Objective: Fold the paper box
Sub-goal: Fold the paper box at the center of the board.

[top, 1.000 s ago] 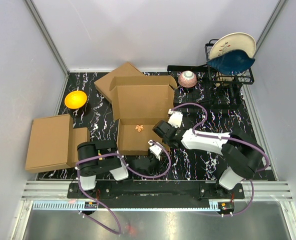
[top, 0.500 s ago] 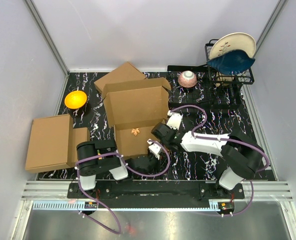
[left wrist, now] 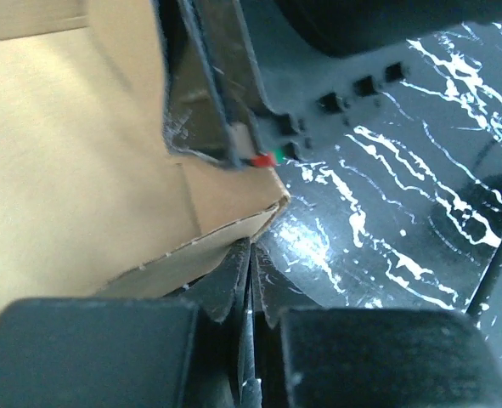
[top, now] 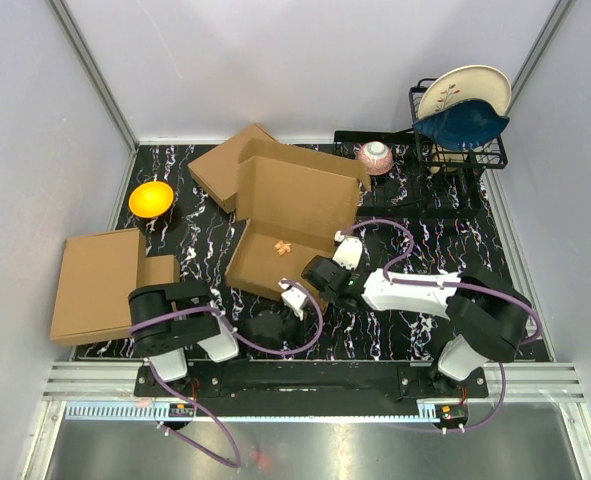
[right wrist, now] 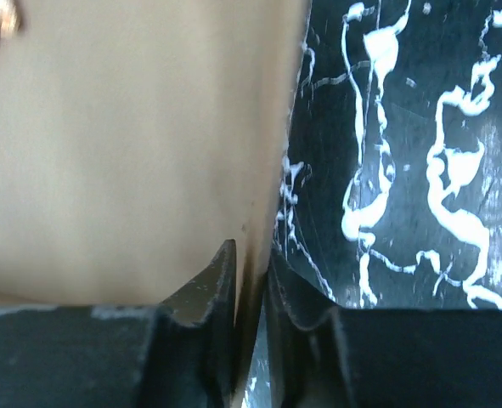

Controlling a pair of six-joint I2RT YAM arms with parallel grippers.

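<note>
The paper box [top: 297,203] lies skewed at the table's middle, its lid leaning back and its shallow base [top: 265,262] toward me. A small orange mark [top: 282,247] sits on the base floor. My left gripper [top: 293,298] is at the base's near right corner; in the left wrist view its jaws [left wrist: 251,246] are shut, tips touching the cardboard's [left wrist: 81,170] lower edge with nothing between them. My right gripper [top: 320,273] is at the base's right wall. In the right wrist view the gripper [right wrist: 252,251] stands slightly open with the thin wall edge of the paper box [right wrist: 132,153] between its fingers.
An orange bowl [top: 151,198] sits at the left. A closed flat cardboard box [top: 100,285] lies at the near left, and a tan cardboard slab [top: 225,160] behind the paper box. A black dish rack [top: 457,150] with plates and a pink-white bowl [top: 375,157] stand at the back right.
The paper box has swung clockwise and shifted back and to the right, its lid leaning further back right. The right jaws have parted a little around the wall. The left arm moved to the left.
</note>
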